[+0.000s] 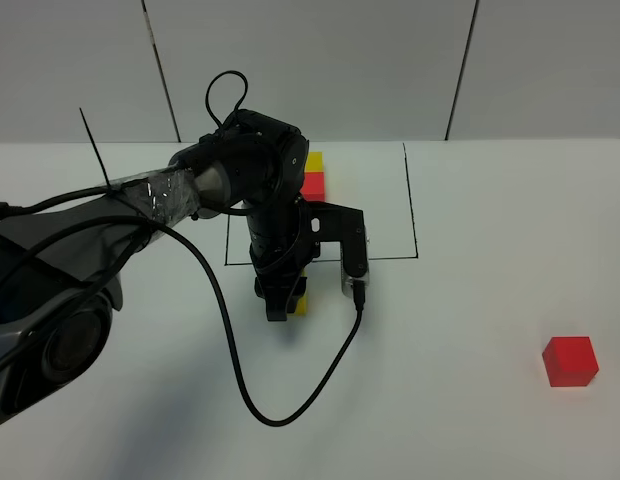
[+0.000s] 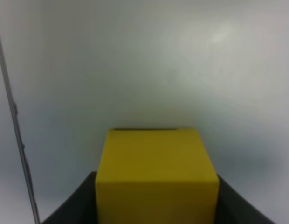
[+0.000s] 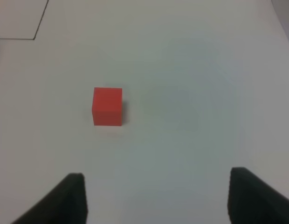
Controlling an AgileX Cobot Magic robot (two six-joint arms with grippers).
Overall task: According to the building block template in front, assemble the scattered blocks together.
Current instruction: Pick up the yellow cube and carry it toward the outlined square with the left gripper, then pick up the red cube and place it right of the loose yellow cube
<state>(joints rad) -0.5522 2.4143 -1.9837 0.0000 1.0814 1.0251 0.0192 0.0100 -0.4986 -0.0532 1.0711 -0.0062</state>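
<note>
- My left gripper (image 1: 287, 300) has its fingers pressed against both sides of the yellow cube (image 2: 156, 172), clamped on it as far as I can judge; I can't tell whether it is clear of the table (image 1: 470, 420)
- In the high view that cube sits just outside the black-line rectangle (image 1: 411, 200), at 6 o'clock from the building block template (image 1: 312, 175)
- The red cube (image 1: 570, 360) lies well apart, at 4 o'clock from the yellow one
- My right gripper (image 3: 156, 198) has its fingers wide apart and empty, with the red cube ahead, nearer one finger; this arm is the closer
- The template puts red at 6 o'clock of yellow
</note>
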